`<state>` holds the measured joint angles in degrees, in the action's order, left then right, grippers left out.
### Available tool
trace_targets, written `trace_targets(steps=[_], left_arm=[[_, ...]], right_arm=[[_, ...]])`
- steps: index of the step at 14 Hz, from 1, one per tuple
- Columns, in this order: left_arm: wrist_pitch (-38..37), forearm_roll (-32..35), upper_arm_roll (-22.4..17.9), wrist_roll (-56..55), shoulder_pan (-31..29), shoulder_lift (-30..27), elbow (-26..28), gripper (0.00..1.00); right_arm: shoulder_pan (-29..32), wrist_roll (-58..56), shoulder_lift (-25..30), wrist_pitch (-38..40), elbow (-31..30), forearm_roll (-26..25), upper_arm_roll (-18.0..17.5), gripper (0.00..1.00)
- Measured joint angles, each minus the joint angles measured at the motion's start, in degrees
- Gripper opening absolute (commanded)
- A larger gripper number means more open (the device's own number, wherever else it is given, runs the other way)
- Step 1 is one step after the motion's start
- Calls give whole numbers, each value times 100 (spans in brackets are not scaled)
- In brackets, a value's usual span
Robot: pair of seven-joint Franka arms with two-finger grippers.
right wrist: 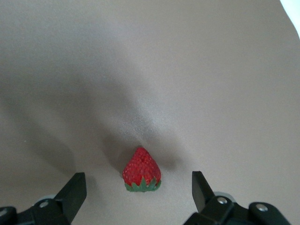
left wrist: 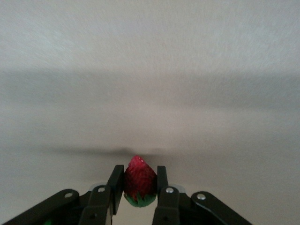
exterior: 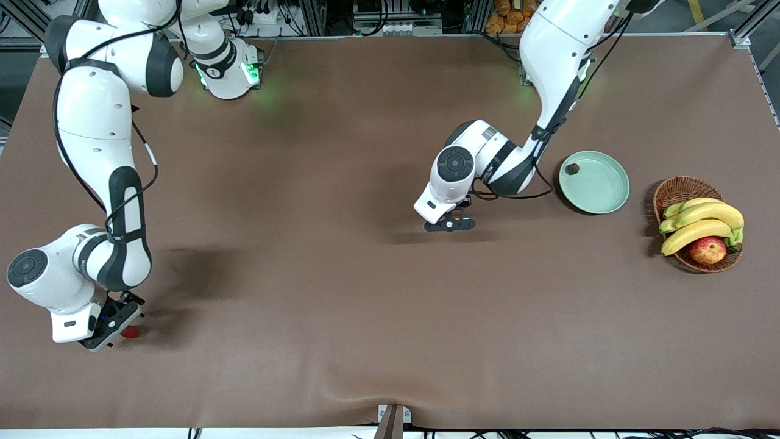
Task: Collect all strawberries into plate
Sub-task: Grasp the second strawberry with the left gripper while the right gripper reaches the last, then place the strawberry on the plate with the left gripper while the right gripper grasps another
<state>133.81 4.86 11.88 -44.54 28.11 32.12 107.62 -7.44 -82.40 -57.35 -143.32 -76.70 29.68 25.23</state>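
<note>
My left gripper (left wrist: 139,179) is shut on a red strawberry (left wrist: 139,180) with a green cap, low over the middle of the brown table. From the front, that left gripper (exterior: 449,225) hides its berry. The mint-green plate (exterior: 603,189) lies toward the left arm's end. In the plate, by its rim, rests a small dark-capped strawberry (exterior: 572,169). My right gripper (right wrist: 138,187) is open and straddles another strawberry (right wrist: 141,169), which lies on the table with gaps to both fingers. That strawberry (exterior: 130,331) shows beside the right gripper (exterior: 113,326), near the right arm's end.
A brown wicker basket (exterior: 675,190) stands past the plate at the left arm's end. It holds bananas (exterior: 707,221) and a red-yellow apple (exterior: 707,250). A clamp (exterior: 393,417) sits at the table edge nearest the camera.
</note>
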Motion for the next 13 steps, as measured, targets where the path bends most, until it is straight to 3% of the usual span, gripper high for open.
trace_targets(steps=[4,7,8,9,13], left_arm=[[-235,42,-15,215,-370,-396,0,11],[-478,46,-18,698,-802,-626,16,13],[-523,49,-18,899,-943,-694,46,14],[-555,50,-19,1123,-1098,-753,89,14],[-572,53,-19,1992,-1793,-956,405,17]], right_arm=[[0,66,-78,-123,7,0,-3,97],[0,76,-129,-163,76,0,-25,40],[0,92,-129,-164,85,0,-32,16],[0,127,-129,-179,93,2,-39,0],[1,217,-131,-227,102,2,-59,0]])
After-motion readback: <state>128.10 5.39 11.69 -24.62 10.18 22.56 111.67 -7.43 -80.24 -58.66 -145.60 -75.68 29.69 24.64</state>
